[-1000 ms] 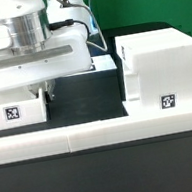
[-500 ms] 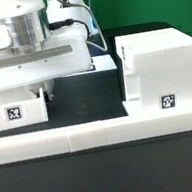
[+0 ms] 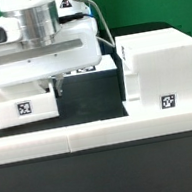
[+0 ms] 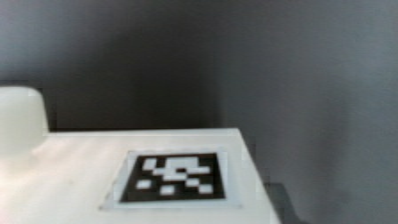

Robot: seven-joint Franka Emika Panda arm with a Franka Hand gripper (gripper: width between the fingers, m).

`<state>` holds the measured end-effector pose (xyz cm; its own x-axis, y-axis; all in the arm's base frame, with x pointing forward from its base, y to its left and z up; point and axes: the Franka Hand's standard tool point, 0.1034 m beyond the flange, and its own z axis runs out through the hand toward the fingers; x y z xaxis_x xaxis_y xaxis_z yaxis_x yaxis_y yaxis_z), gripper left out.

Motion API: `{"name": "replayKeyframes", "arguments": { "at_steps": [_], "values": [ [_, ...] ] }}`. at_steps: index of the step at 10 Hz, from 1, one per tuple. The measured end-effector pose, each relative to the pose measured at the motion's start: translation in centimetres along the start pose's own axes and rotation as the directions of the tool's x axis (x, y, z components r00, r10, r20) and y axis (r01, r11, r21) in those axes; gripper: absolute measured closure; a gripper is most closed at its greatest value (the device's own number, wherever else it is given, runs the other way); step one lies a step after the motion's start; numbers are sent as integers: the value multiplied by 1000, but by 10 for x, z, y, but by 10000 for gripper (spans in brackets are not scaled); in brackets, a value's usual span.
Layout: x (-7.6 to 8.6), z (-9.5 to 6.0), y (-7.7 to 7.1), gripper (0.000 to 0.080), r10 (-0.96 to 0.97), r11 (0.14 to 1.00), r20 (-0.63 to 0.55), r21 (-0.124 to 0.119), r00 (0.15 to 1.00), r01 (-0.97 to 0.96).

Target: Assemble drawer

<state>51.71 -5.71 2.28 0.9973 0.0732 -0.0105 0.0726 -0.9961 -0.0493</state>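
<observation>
**Robot hand over a small drawer tray, with the housing waiting alongside**

A white robot arm reaches down on the exterior view's left. Its gripper (image 3: 52, 86) sits directly over a small tray (image 3: 5, 109), a low white box on the black table (image 3: 88, 90). The broad hand hides most of the fingers, and the wrist view shows none, but the jaws are clamped on the tray wall.

The large boxy housing (image 3: 164, 62) stands upright on the exterior view's right. It is apart from the tray, with bare table between them. A long low white border bar (image 3: 100, 134) runs across the front of both.

The step in hand appears to be taking up this tray so it can go into the housing. The next move likely calls for keeping the firm hold on the tray wall. The tray now needs a level carry towards the housing and careful lining up with an opening, so it slides in without catching an edge.

The tray's long axis runs across the exterior view, left to right. Its face with the black-and-white tag (image 3: 23, 110) points towards that camera. In the wrist view the tag fills the foreground, and a rounded white knob (image 4: 18, 115) rises beside it. Which way the knob faces relative to the housing is unclear.
</observation>
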Motion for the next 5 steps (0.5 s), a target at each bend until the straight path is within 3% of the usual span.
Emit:
{"name": "replayKeyframes", "arguments": {
  "at_steps": [2, 5],
  "values": [
    [13, -9, -16, 757, -17, 1000, -4, 6, 1000, 17],
    [9, -4, -11, 757, -105, 995, 2, 2, 995, 105]
  ]
}}
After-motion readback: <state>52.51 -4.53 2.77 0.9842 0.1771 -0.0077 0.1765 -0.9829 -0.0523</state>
